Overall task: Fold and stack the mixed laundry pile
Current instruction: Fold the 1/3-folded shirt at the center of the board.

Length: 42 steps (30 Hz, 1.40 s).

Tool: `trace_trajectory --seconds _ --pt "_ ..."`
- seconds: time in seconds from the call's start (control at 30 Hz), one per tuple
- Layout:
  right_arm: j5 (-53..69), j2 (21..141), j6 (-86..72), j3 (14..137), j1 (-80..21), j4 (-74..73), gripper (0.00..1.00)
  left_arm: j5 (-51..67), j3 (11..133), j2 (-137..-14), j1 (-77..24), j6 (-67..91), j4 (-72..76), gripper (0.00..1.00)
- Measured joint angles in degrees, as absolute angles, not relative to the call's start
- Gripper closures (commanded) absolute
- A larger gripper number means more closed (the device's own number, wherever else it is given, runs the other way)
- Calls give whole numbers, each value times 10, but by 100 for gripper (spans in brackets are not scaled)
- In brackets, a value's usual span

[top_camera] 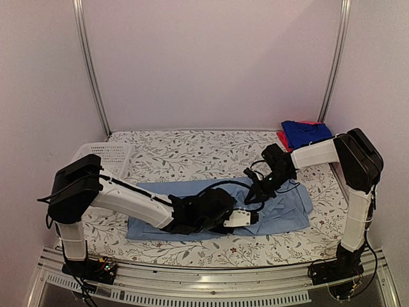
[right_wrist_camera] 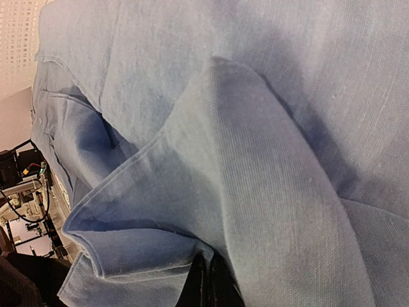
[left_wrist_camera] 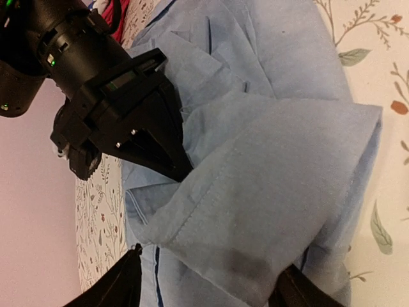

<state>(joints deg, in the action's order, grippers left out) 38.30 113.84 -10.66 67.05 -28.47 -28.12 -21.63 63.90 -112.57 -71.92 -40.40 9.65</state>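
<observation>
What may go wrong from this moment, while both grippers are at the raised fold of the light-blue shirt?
1. The right gripper is shut on only a thin edge of the raised fold of the light-blue cloth shirt. This edge may slip out, and the fold would collapse.
2. The left gripper stands open around the same fold, very close to the right gripper. If it closes or moves there, the two might collide or pull the cloth against each other.
</observation>
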Motion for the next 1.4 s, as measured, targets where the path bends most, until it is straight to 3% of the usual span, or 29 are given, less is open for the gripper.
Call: trace_trajectory --seconds 0.4,0.5,0.57,0.6,0.7,0.9,1.03,1.17,1.4 --pt "392 1141 -105 670 -284 -280 99 -168 690 -1140 -729 -390 104 55" --pt "392 1141 -104 670 -284 -280 92 -165 694 -1152 -729 -391 96 75" --pt "394 1141 -103 670 -284 -281 80 -161 700 -1160 -729 -392 85 98" --pt "396 1141 -102 671 -284 -282 73 -159 706 -1164 -729 -389 78 100" --pt "403 1140 -93 683 -285 -298 55 -150 741 -1167 -729 -380 33 100" --pt "404 1105 -83 739 -277 -372 33 -96 810 -1118 -729 -294 -90 100" --pt "417 1034 -81 793 -242 -385 32 -58 875 -1077 -735 -238 -181 100" --pt "429 981 -76 815 -209 -375 43 -34 963 -1071 -751 -202 -266 100" --pt "466 1019 -66 771 -207 -356 51 15 1068 -1063 -765 -173 -386 100"
